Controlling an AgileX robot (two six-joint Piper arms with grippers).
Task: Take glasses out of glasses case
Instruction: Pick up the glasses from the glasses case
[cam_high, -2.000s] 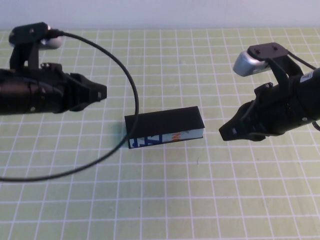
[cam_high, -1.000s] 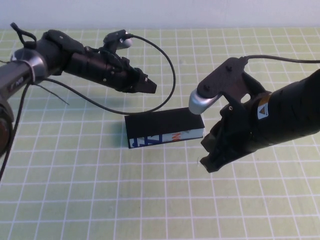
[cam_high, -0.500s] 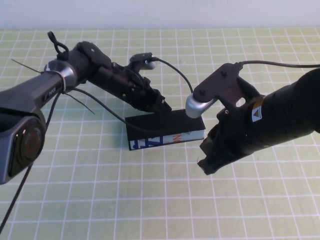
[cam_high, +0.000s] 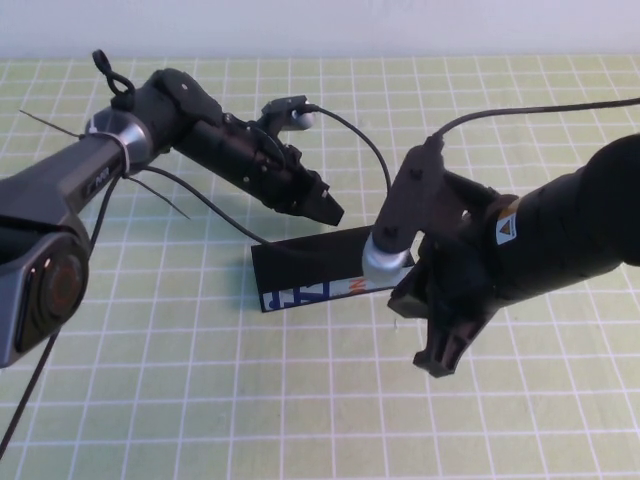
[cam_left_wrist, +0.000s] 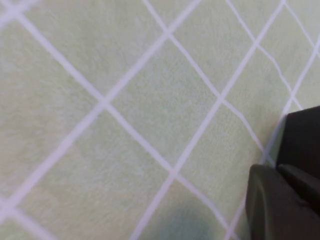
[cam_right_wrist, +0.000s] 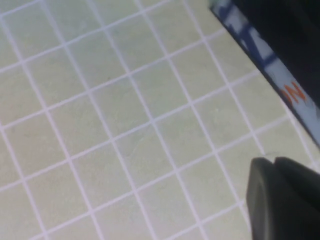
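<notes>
1. The work surface is a pale green mat (cam_high: 180, 400) ruled with a grid of white lines, and it covers the whole table as far as the high view reaches. Along the far edge a plain light wall (cam_high: 320, 25) rises behind it.

2. The glasses case (cam_high: 310, 265) lies on the mat near the middle, a black box with its flat lid closed. Its white side, printed in blue and red-orange, faces the robot. The glasses themselves cannot be seen anywhere.

3. The left arm reaches in from the far left, stretched diagonally across the mat. The left gripper (cam_high: 328, 210) hangs just above the case's far edge, its tip very near the lid; whether it touches, I cannot tell. Its fingers are together.

4. In the left wrist view, a dark finger (cam_left_wrist: 280, 205) shows at one corner with a black edge of the case (cam_left_wrist: 302, 140) beside it, and the rest is green mat.

5. A black cable (cam_high: 365, 150) loops from the left arm's wrist camera down towards the case.

6. The right arm comes in from the right, bulky and dark, and covers the case's right end. The right gripper (cam_high: 442, 358) points down at the mat on the near side of that end, with its fingers pressed together and holding nothing.

7. The right wrist view shows the case's printed side (cam_right_wrist: 280, 85) across one corner, gridded mat below it, and the gripper's dark fingers (cam_right_wrist: 282, 197) near it.
</notes>
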